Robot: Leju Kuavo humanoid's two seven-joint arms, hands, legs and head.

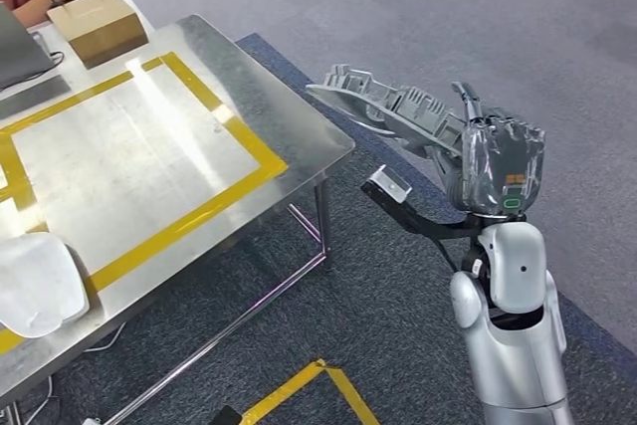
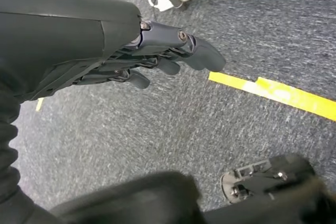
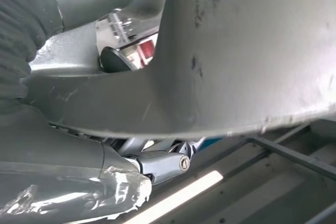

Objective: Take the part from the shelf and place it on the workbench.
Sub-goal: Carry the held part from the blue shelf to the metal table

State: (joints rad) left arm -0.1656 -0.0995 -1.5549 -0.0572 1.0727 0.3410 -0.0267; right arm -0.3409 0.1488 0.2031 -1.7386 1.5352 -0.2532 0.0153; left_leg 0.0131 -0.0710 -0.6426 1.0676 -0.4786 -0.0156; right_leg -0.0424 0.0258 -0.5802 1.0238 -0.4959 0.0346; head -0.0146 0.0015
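A: Going left to right, what's there?

B: One bench (image 1: 248, 97) fills the left of the head view, with a white piece (image 1: 38, 284) at lower left and one box (image 1: 96, 25) at upper left. At centre right, one grey part (image 1: 390, 108) hangs clear of the bench's edge, over carpet.

A: Who has it?

B: The right hand (image 1: 500, 168), wrapped around its right end. The left hand (image 2: 158, 59) holds nothing, fingers stretched loosely (it hangs over the floor).

A: How will it handle?

B: Likely stiff, ribbed, long and fairly light. Gripped at one end it may droop or swing; nearer the middle would be steadier.
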